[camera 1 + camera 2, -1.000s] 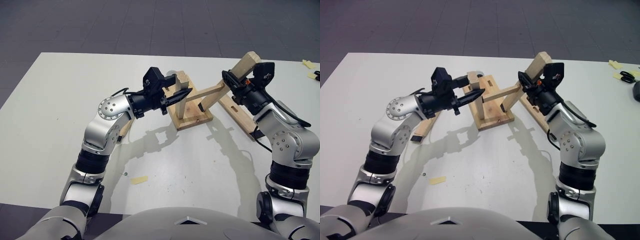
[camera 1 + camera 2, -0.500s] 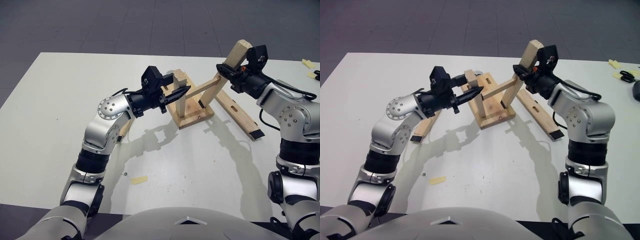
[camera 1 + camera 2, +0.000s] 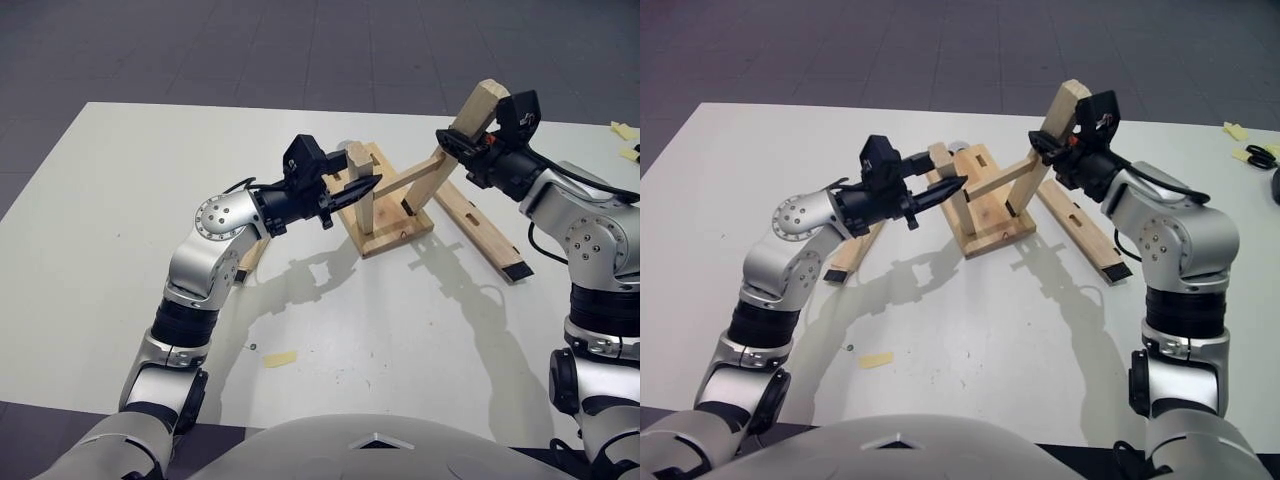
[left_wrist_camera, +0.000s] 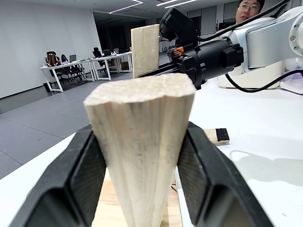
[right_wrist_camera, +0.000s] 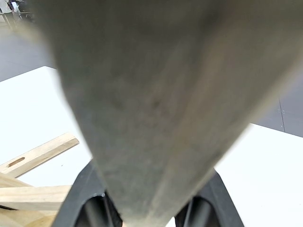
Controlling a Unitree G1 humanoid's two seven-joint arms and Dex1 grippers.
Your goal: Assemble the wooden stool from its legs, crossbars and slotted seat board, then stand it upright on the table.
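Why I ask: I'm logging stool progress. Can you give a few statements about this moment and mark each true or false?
1. The left gripper clamps an upright leg. True.
2. The other gripper is open and empty. False: the right gripper is shut on a tilted leg.
3. A crossbar runs between the two held legs. True.
4. All legs are fitted. False: one spare leg lies on the table beside the seat board.
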